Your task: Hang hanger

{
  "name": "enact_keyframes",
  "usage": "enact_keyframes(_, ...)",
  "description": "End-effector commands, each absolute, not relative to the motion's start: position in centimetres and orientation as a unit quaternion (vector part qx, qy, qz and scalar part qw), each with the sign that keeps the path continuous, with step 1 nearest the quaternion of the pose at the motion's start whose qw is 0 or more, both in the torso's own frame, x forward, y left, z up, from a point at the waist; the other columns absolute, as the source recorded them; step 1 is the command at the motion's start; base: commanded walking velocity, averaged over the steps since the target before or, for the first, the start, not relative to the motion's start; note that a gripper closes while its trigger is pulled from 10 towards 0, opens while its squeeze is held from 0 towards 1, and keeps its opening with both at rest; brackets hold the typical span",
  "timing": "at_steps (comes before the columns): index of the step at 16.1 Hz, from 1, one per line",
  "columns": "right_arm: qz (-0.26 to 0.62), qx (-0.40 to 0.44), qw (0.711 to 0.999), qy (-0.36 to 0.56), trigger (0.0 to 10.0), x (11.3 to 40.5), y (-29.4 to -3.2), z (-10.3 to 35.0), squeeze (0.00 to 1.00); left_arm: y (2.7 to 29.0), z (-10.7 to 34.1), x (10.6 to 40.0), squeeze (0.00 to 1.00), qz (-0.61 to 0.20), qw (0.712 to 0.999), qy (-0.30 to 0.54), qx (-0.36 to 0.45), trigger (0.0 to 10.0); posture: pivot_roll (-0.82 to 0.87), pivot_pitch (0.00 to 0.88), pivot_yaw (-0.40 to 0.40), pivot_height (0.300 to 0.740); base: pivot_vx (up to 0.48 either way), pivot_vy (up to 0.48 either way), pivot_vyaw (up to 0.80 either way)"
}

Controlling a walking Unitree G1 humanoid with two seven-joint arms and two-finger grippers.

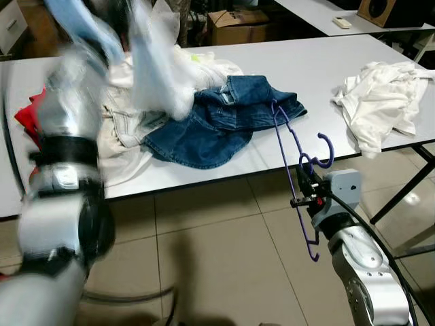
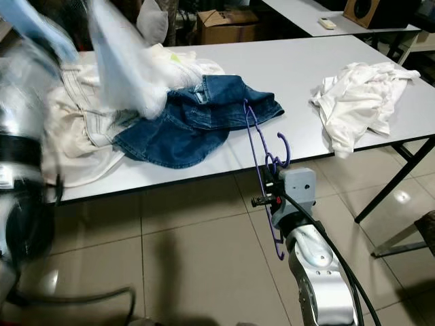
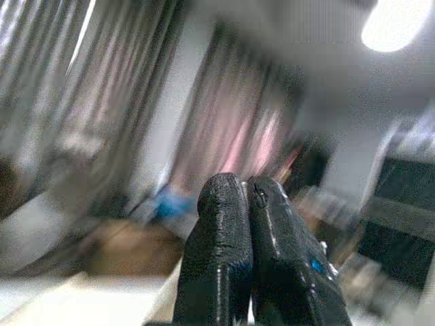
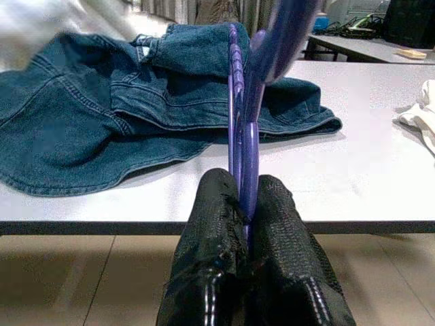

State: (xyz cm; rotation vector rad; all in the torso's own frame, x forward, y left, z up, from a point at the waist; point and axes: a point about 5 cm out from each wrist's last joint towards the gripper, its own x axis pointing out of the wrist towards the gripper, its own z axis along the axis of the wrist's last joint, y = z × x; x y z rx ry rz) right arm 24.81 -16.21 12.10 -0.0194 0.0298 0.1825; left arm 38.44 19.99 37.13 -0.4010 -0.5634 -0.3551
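My right gripper [image 4: 246, 204] clamped tight on the thin purple wire hanger [image 1: 293, 173] at lower right, left gripper [image 3: 248, 197] pressed closed, blue denim garment [image 4: 136, 109] sharp in wrist view.

Head pair: looks forward and down over the table's [image 1: 326, 75] front edge; both share the jeans [image 1: 224, 119].
Right wrist: low, close, facing that edge.
Left wrist: raised, blurred, facing curtains [image 3: 224, 115].

No legible text, label, brand, number or sign appears on any surface; all printed markings are too blurred or small.
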Motion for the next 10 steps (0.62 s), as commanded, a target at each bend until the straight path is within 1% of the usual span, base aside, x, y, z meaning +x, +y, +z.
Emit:
enact_keyframes(1, 0.085, -0.013, 0.996, 0.008, 10.0, 24.9, -16.5, 12.3, 0.00, 20.5, 41.7, 36.5, 0.00, -0.195, 0.889, -0.358, -0.211, 0.0, -0.20, 0.000, 0.029, 0.740, 0.000, 0.000, 0.00)
enact_keyframes(2, 0.085, -0.012, 0.996, 0.009, 10.0, 24.9, -16.5, 12.3, 0.00, 20.3, 41.8, 36.5, 0.00, -0.197, 0.890, -0.357, -0.203, 0.0, -0.20, 0.000, 0.029, 0.740, 0.000, 0.000, 0.00)
enact_keyframes(4, 0.086, -0.011, 0.996, 0.009, 10.0, 24.8, -16.3, 12.2, 0.00, 17.5, 39.5, 37.9, 0.00, -0.216, 0.909, -0.311, -0.175, 0.0, -0.21, 0.000, 0.041, 0.740, 0.000, 0.000, 0.00)
enact_keyframes(5, 0.085, -0.011, 0.996, 0.009, 10.0, 24.8, -16.3, 12.2, 0.00, 16.8, 39.0, 38.1, 0.00, -0.220, 0.911, -0.304, -0.170, 0.0, -0.21, 0.000, 0.041, 0.740, 0.000, 0.000, 0.00)
enact_keyframes(6, 0.082, -0.011, 0.997, 0.008, 10.0, 24.9, -16.4, 12.3, 0.00, 15.2, 38.0, 38.3, 0.00, -0.237, 0.912, -0.284, -0.177, 0.0, -0.21, 0.000, 0.045, 0.740, 0.000, 0.000, 0.00)
enact_keyframes(7, 0.078, -0.012, 0.997, 0.008, 10.0, 24.9, -16.5, 12.3, 0.00, 13.2, 36.1, 38.7, 0.00, -0.253, 0.922, -0.252, -0.149, 0.0, -0.22, 0.000, 0.047, 0.740, 0.000, 0.000, 0.00)
enact_keyframes(8, 0.078, -0.012, 0.997, 0.008, 10.0, 24.9, -16.5, 12.3, 0.00, 13.2, 36.1, 38.7, 0.00, -0.253, 0.922, -0.252, -0.149, 0.0, -0.22, 0.000, 0.047, 0.740, 0.000, 0.000, 0.00)
enact_keyframes(9, 0.077, -0.012, 0.997, 0.010, 10.0, 24.8, -16.6, 12.3, 0.00, 11.1, 32.9, 39.3, 0.00, -0.265, 0.940, -0.199, -0.084, 0.0, -0.22, 0.000, 0.048, 0.740, 0.000, 0.000, 0.00)
enact_keyframes(10, 0.077, -0.014, 0.997, 0.012, 10.0, 24.7, -16.6, 12.2, 0.00, 10.1, 30.6, 39.5, 0.00, -0.267, 0.949, -0.162, -0.036, 0.0, -0.23, 0.000, 0.049, 0.740, 0.000, 0.000, 0.00)
